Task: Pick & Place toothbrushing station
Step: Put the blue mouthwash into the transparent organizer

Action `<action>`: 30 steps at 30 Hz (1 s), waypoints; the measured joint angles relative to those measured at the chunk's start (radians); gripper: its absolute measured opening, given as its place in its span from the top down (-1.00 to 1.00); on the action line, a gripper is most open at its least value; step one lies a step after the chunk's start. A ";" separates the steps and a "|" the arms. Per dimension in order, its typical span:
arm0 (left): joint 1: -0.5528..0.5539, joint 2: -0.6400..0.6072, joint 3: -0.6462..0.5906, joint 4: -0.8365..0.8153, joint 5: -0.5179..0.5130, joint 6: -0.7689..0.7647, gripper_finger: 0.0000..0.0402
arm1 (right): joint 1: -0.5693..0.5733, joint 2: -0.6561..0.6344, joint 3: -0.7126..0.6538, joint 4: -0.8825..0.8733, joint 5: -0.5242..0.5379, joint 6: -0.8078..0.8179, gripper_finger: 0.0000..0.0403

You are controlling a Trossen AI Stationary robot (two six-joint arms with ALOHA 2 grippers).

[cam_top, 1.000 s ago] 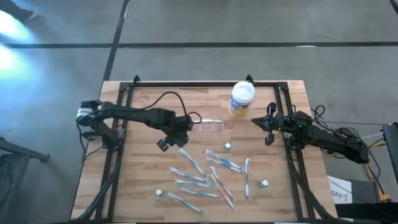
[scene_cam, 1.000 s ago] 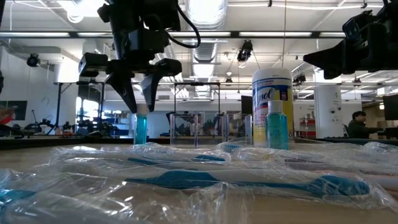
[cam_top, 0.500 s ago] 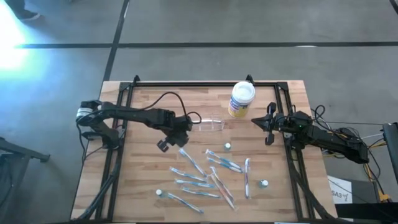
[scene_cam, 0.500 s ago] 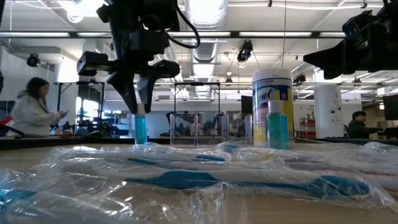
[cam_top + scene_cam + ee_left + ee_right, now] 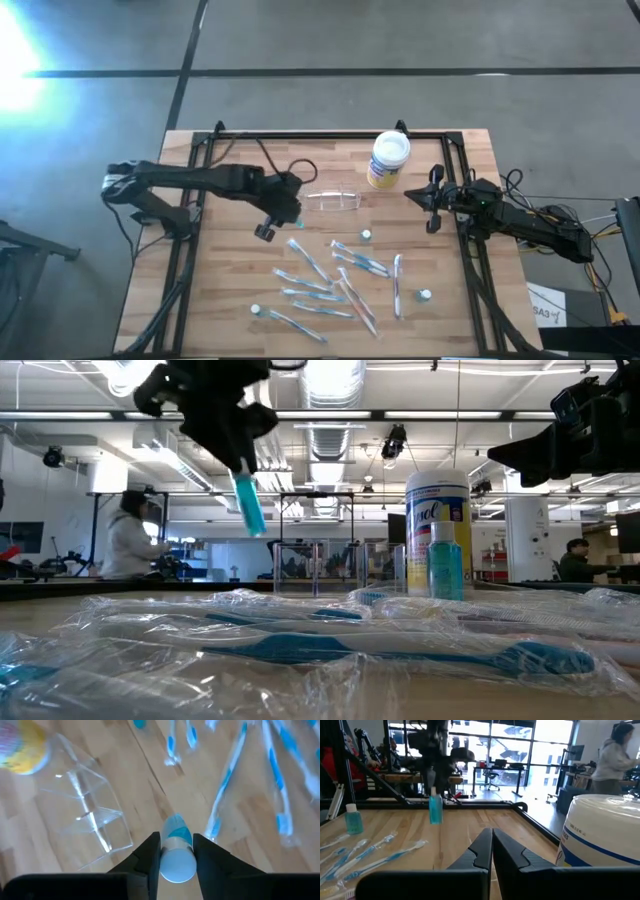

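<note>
The left gripper (image 5: 176,851) is clamped on a small blue-filled bottle (image 5: 248,505), lifted and tilted, at nine o'clock from the clear plastic toothbrushing station (image 5: 332,201). The tilt could let the bottle catch the station's thin wall and shove it. The right gripper (image 5: 492,845) waits at three o'clock, fingers together.

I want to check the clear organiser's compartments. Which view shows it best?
The left wrist view: the clear organiser is on its left side, dividers visible. The high view shows a faint outline; the low view shows it edge-on, far off; the right wrist view misses it.
</note>
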 joint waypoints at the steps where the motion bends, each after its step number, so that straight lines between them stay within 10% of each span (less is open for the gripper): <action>1: 0.000 -0.021 -0.005 -0.004 0.001 -0.024 0.50 | 0.000 0.000 0.000 0.000 0.000 0.000 0.96; 20: 0.001 -0.275 -0.051 0.042 -0.043 -0.460 0.50 | 0.001 -0.001 0.000 0.003 0.008 0.003 0.96; 30: 0.022 -0.531 -0.323 0.265 -0.105 -0.620 0.52 | 0.001 -0.001 0.000 0.003 0.011 0.003 0.96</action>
